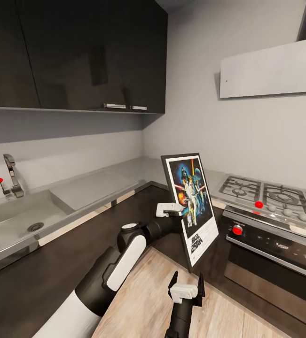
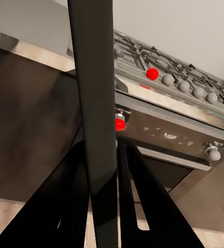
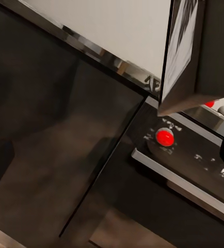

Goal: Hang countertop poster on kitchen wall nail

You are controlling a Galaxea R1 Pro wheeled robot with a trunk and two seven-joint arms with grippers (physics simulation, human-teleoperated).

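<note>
The poster stands upright in the air above the dark cabinet fronts, its Star Wars picture facing me and its top tilted a little left. My left gripper is shut on its left frame edge, about halfway up. In the left wrist view that edge is a dark vertical bar pinched between the black fingers. My right gripper hangs open below the poster's lower corner, holding nothing. The right wrist view catches that poster corner from below. The light-grey countertop runs along the back wall to the corner.
A sink with a faucet is set into the worktop at left. A gas hob over an oven with red knobs stands at right. Dark upper cabinets hang at left and a grey hood at right. Wood floor lies below.
</note>
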